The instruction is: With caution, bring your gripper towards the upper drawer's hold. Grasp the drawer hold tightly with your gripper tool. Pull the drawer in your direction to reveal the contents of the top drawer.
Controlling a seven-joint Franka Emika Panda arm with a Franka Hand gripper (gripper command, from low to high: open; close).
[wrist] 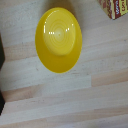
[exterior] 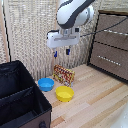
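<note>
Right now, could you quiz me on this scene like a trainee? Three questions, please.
1. True or false: the pincer is already gripping the drawer hold.
2. Which bowl does the wrist view look straight down on: A) the blue bowl, B) the yellow bowl, C) neither?
3. Fill in: on the wooden floor, the patterned box stands behind the two ____.

Key:
1. False; it hangs in the air, well away from the dresser.
2. B.
3. Bowls.
</note>
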